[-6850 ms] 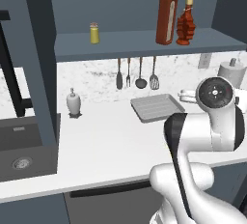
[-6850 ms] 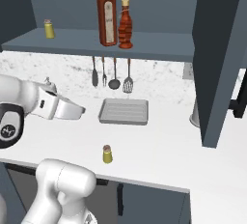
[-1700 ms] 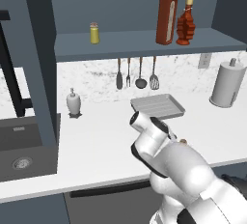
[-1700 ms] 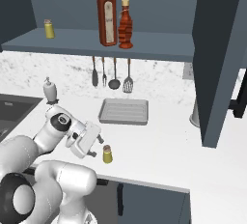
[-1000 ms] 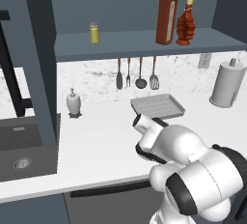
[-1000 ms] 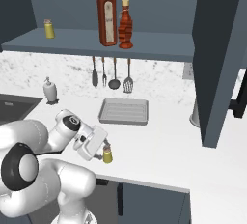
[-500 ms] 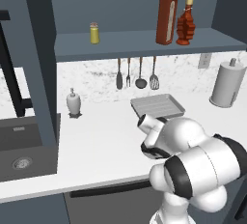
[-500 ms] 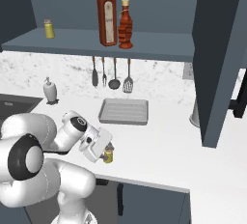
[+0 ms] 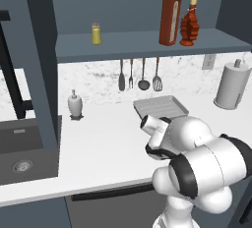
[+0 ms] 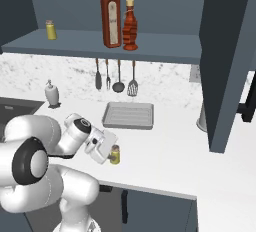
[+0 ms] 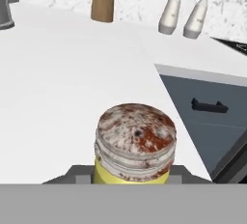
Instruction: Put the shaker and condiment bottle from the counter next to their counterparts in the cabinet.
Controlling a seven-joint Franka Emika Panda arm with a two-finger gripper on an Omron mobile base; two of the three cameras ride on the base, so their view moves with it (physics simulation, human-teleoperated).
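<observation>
We see claw (image 10: 111,154) low over counter (image 10: 165,153), clenched around yellow shaker (image 10: 115,154). Shaker is held upright just above counter in front of grey tray (image 10: 128,115), near front edge. In hand view shaker cap (image 11: 136,136) sits between finger tips. Above tray, on cabinet shelf (image 10: 95,45): second shaker (image 10: 51,29) at left, tall red bottle (image 10: 111,15) with ridged condiment bottle (image 10: 130,25) just beside it.

The shaker (image 11: 135,143) has a mottled, rust-speckled matt cap over a smooth yellow body, held just above the plain white matt counter (image 11: 58,83) before a speckled stone-look backsplash (image 9: 98,82).
</observation>
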